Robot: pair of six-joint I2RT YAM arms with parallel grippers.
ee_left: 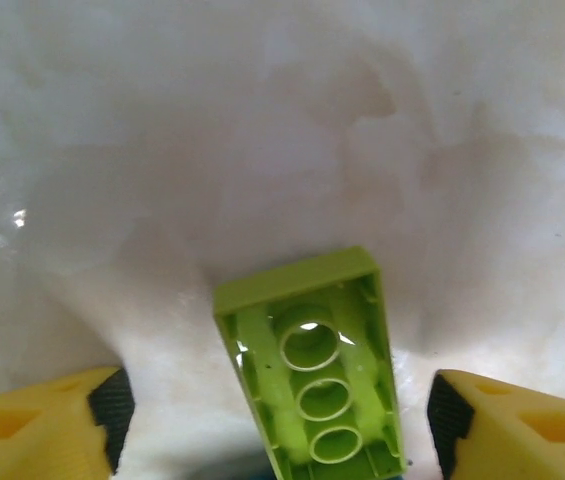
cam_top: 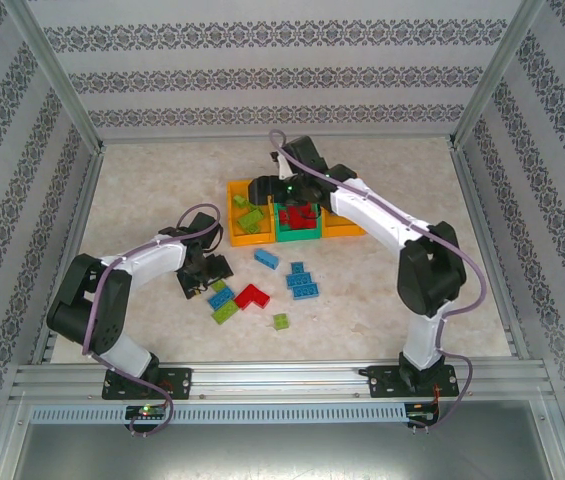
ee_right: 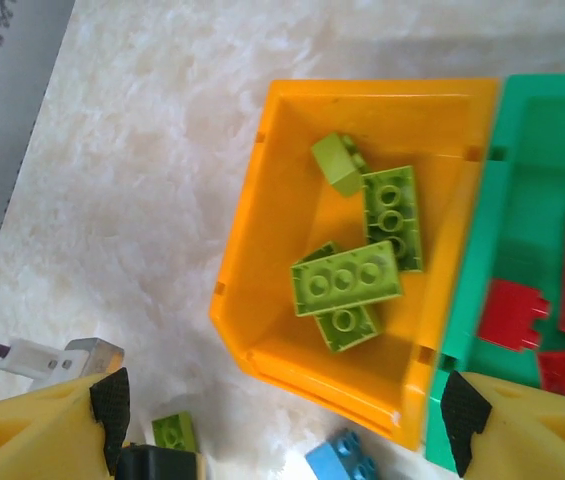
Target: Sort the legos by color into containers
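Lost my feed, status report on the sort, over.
Left gripper open, straddling upside-down lime brick. Right gripper open over orange bin holding lime bricks. No obstruction seen.

Three bins stand joined in a row just above the middle of the top view: left bin [cam_top: 250, 240], middle bin [cam_top: 297, 239], right bin [cam_top: 348, 229]. In the right wrist view a heap of bricks [ee_right: 347, 280] lies in the left bin, some stacked on others, and flat bricks [ee_right: 512, 315] lie in the middle bin at the right edge. Below the row, loose bricks [cam_top: 302, 282] are scattered on the table [cam_top: 412, 200], toward lower centre. In the left wrist view a single brick [ee_left: 312, 375] lies underside up at bottom centre
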